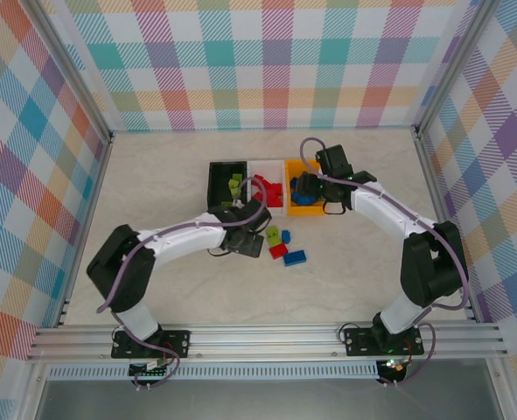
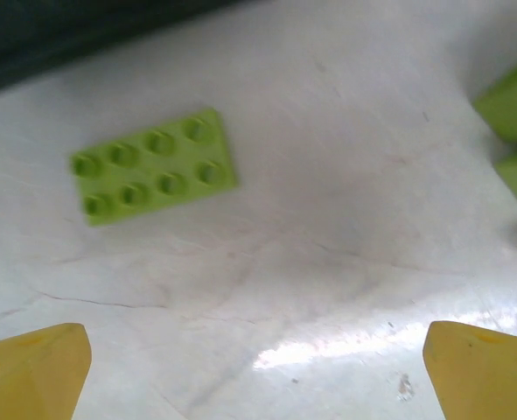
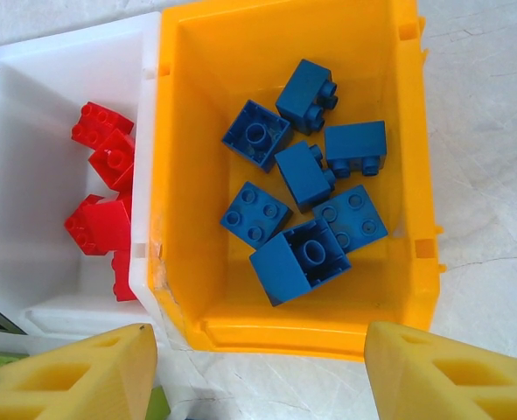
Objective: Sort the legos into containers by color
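A flat lime green lego plate (image 2: 153,166) lies studs up on the table, ahead and to the left of my left gripper (image 2: 258,372). That gripper is open with bare table between its yellow fingers (image 2: 31,372). Two more green legos (image 2: 513,105) sit at the right edge. My right gripper (image 3: 262,372) hangs open and empty at the near rim of the orange container (image 3: 188,175), which holds several blue legos (image 3: 306,175). The white container (image 3: 31,175) beside it holds red legos (image 3: 101,192). From above, the black container (image 1: 216,179) shows green legos (image 1: 234,185) inside.
Loose legos lie in front of the containers: two green ones (image 1: 274,234), a blue one (image 1: 285,236), a red one (image 1: 278,251) and another blue one (image 1: 295,257). The left gripper (image 1: 248,238) is just left of them. The right gripper (image 1: 303,186) is over the orange container (image 1: 306,208).
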{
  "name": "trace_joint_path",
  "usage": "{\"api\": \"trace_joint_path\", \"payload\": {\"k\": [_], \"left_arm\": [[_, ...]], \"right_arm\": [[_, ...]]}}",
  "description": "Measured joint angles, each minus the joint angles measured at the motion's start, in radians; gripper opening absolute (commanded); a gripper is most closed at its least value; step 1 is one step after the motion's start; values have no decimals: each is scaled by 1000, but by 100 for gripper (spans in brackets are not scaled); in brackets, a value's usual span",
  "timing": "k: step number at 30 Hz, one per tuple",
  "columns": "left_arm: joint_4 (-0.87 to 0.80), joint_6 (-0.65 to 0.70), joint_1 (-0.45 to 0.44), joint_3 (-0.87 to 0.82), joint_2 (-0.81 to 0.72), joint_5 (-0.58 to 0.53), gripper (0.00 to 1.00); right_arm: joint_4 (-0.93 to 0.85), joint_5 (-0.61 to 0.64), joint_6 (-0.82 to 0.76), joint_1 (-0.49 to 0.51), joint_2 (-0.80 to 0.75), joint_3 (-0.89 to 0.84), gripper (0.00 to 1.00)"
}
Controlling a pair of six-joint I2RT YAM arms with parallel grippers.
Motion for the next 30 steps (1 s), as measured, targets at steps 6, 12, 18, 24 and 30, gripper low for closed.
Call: {"api": "trace_joint_path", "payload": {"k": [6, 12, 18, 24, 30], "left_arm": [[95, -61, 55, -120, -73, -59, 97], [71, -154, 51, -267, -439, -106, 100], [-55, -213, 51, -265, -746, -172, 100], [-182, -233, 51, -265, -813, -196, 100], [-238, -235, 51, -265, -843, -197, 100]], "right_arm": [[8, -40, -1, 12, -4, -19, 65], [40, -171, -31, 183, -73, -77, 69], [105, -289, -68, 436, 83, -17, 70], [162, -269, -84, 501, 339, 98, 72], [236, -157, -87, 500, 384, 102, 74]]}}
